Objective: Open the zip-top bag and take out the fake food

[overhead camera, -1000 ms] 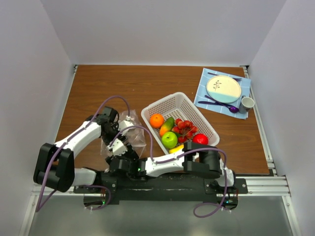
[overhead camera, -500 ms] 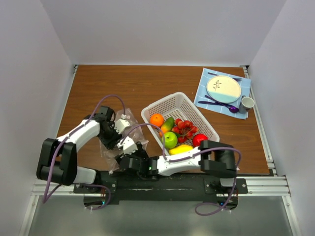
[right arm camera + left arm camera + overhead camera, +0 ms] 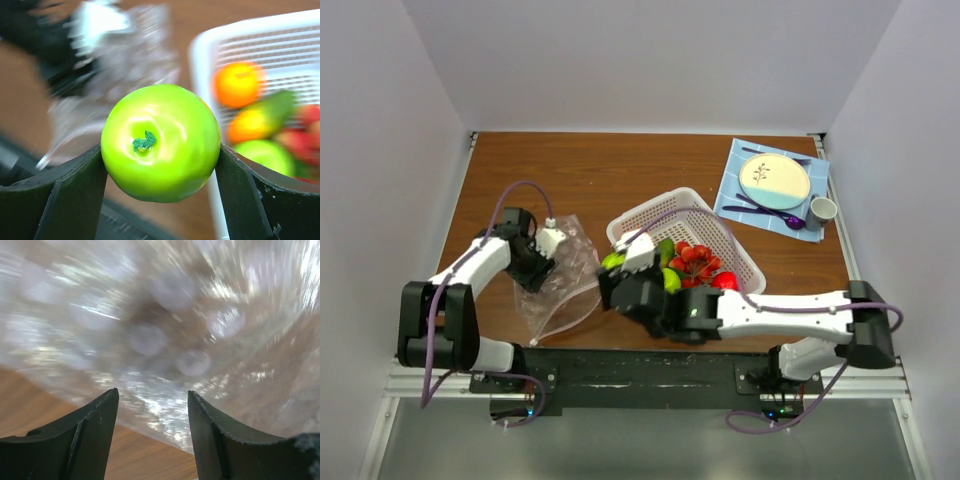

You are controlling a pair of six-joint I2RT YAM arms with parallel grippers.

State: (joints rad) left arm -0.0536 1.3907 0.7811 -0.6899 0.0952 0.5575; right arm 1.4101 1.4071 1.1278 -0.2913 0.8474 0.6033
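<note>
Clamps the right end effector (image 3: 160, 150) on a green apple (image 3: 165, 125), swung within the last second from low beside the zip-top bag (image 3: 570, 275) at lower left up to frame centre, at the near-left corner of the white basket (image 3: 650, 207) holding the other fake food (image 3: 694, 256). By appearance that makes one more piece out, with the bag left slack on the bench (image 3: 620, 170). Holds the left end effector (image 3: 152, 395) with fingers parted over the bag at left, clasping nothing discernible. Shows the grip on the apple only in the right wrist view, gives mere smeared film from the left wrist, and places both arms only from overhead.
</note>
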